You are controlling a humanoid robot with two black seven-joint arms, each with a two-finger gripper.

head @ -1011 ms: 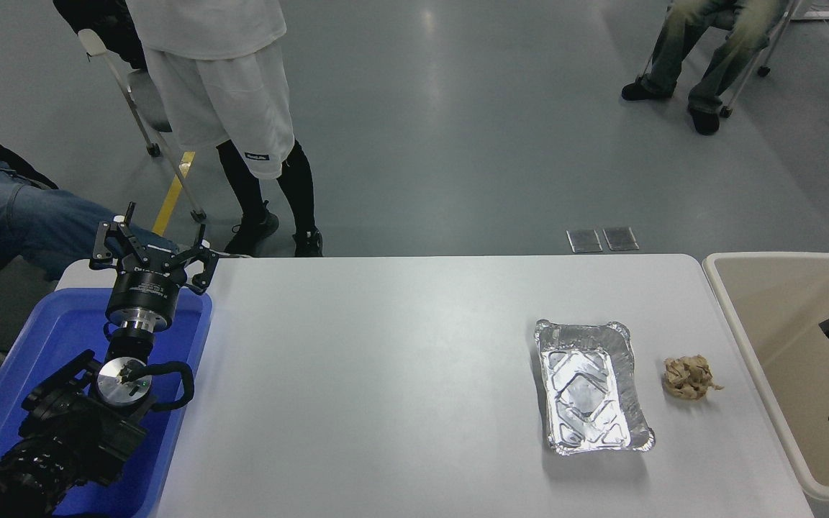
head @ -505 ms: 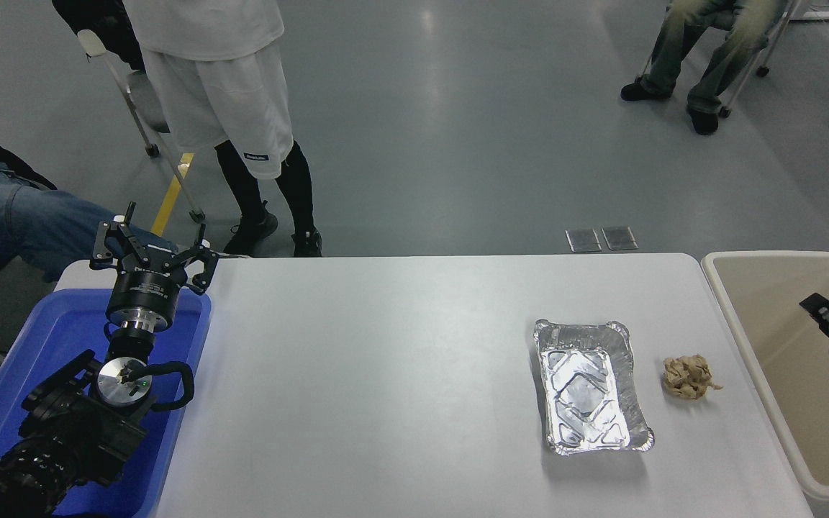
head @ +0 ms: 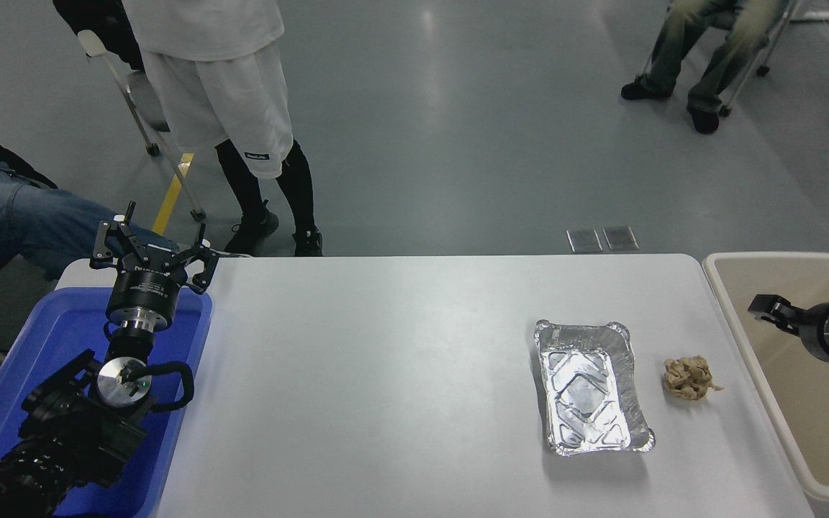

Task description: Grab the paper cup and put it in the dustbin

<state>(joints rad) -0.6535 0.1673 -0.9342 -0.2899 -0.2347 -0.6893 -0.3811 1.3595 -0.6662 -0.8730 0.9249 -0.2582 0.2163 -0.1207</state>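
The paper cup does not show in the head view. The cream dustbin (head: pixel 727 302) stands off the table's right end, and the part of its inside that shows holds nothing I can make out. My right gripper (head: pixel 792 338) comes in from the right edge and hangs over the dustbin. It is open and empty, with one finger pointing left toward the bin's near wall. My left gripper (head: pixel 150 253) is parked open over the blue bin at the lower left.
A foil tray (head: pixel 587 388) and a crumpled brown paper wad (head: pixel 688 378) lie on the white table (head: pixel 386 374) near its right end. The blue bin (head: pixel 40 352) is at the left. People stand and sit beyond the table's far edge.
My right gripper has risen over the dustbin and swung round, so that its finger now points left instead of up. The left arm has not moved.
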